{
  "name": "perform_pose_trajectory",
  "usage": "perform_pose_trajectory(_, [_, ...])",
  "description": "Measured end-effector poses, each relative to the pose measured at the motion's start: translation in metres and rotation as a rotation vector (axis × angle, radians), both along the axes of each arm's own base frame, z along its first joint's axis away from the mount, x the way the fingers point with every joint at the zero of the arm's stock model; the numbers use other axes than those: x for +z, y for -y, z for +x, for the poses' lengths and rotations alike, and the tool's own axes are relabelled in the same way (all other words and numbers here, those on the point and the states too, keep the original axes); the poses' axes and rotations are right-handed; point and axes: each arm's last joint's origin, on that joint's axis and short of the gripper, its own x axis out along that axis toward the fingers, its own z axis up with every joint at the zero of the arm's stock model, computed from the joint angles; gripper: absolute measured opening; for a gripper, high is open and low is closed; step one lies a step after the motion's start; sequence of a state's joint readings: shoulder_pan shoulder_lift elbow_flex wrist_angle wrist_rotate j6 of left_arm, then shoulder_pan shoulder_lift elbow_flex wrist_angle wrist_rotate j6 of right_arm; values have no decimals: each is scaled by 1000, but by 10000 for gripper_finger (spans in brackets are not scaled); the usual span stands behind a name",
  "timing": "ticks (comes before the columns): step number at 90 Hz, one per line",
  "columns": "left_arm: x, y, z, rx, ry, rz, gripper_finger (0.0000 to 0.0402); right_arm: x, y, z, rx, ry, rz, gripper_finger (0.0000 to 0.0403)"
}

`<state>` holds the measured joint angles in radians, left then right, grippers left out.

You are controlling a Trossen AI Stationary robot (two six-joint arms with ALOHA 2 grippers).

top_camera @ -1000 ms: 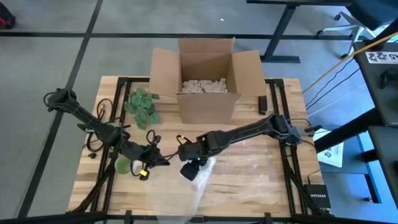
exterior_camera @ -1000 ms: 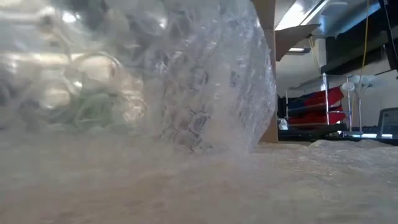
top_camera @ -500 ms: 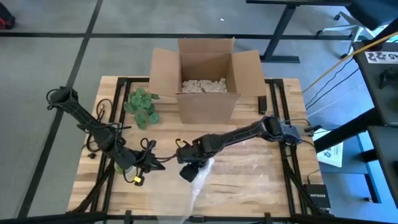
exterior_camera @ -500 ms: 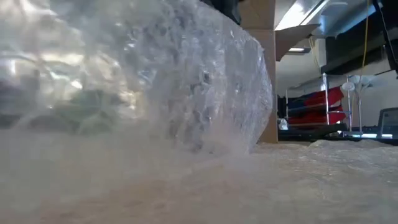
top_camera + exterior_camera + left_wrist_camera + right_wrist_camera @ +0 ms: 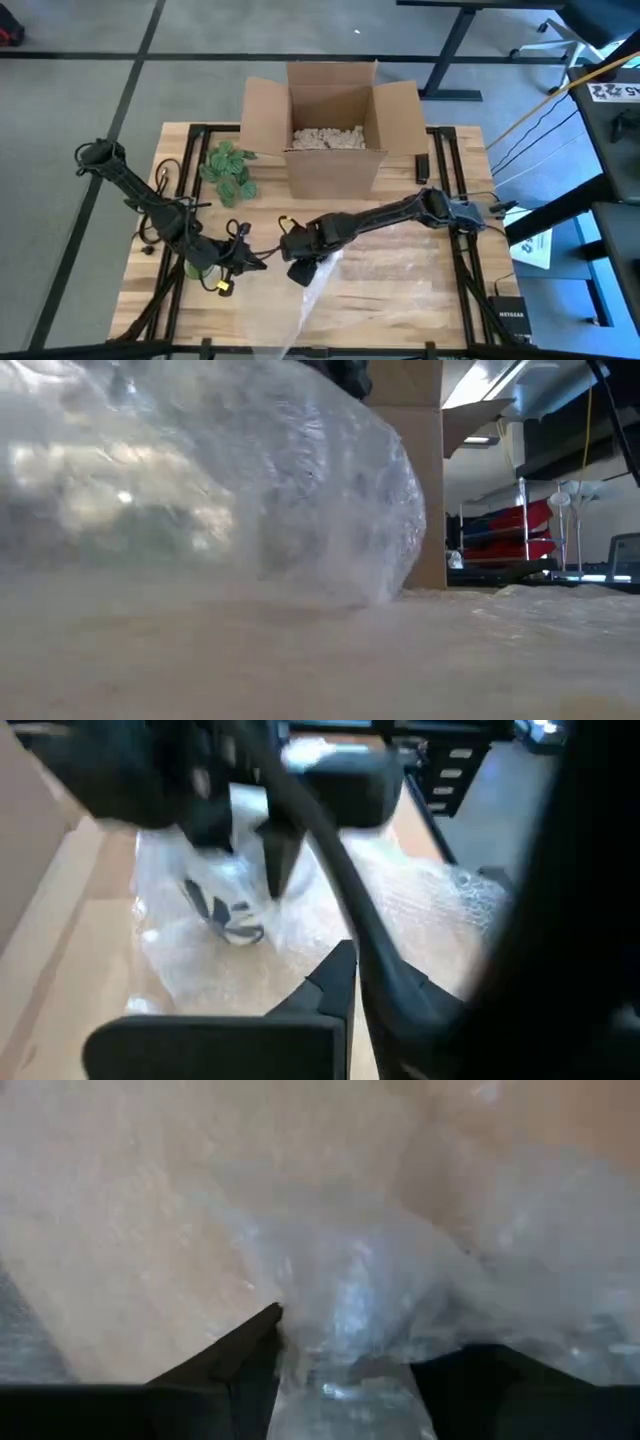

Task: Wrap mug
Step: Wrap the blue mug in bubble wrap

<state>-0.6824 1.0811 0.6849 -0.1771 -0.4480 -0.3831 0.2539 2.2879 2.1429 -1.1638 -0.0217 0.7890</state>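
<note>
A clear sheet of bubble wrap [image 5: 390, 265] lies on the wooden table [image 5: 450, 310], its left end bunched up into a mound [image 5: 250, 480]. My right gripper [image 5: 297, 268] is at that bunched end, shut on the wrap. In the left wrist view a white mug with blue marks [image 5: 222, 912] sits inside the wrap, just beneath my right gripper [image 5: 250, 850]. In the high view the mug is hidden. My left gripper [image 5: 247, 262] is just to the left of the bundle, pointing at it. My right gripper pinches a gathered bunch of the bubble wrap [image 5: 345, 1315] between its two fingers [image 5: 250, 1355], coming from above and slanting toward the table's left. Several crumpled layers sit in the gap. The rest of the sheet trails to the right and lies on the table.
An open cardboard box [image 5: 335, 135] holding packing peanuts stands at the far middle. A green plant sprig [image 5: 228, 170] lies left of it. A green object [image 5: 190, 270] sits partly under my left arm. A small black item [image 5: 422, 168] lies right of the box.
My right gripper has moved a little toward the table's left, drawing the bunched wrap with it. In the low view the mound's right edge has moved slightly to the left. My left arm has shifted slightly toward the near edge and now covers most of the green object.
</note>
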Motion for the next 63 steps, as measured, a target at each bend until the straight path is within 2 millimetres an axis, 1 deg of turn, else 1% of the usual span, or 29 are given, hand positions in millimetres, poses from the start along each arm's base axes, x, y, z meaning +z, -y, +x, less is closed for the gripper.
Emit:
perform_pose_trajectory(14, [-13, -10, -9, 86, -163, 23, 0, 1, 0, 0, 9, -2, -6, 188])
perform_pose_trajectory(24, [-18, -11, -11, 118, -226, -20, 0, 2, 0, -1, 13, 2, -10, 188])
perform_pose_trajectory(38, [-25, 1, -12, 74, -277, -60, 0, 3, 1, -1, 9, 9, -44, 188])
perform_pose_trajectory(53, [-45, 14, -11, 107, -367, -57, 0, 3, 1, -1, 23, 10, -48, 188])
perform_pose_trajectory(63, [-54, 26, -6, 118, -368, -97, 0, 3, 2, -1, 19, 14, -66, 188])
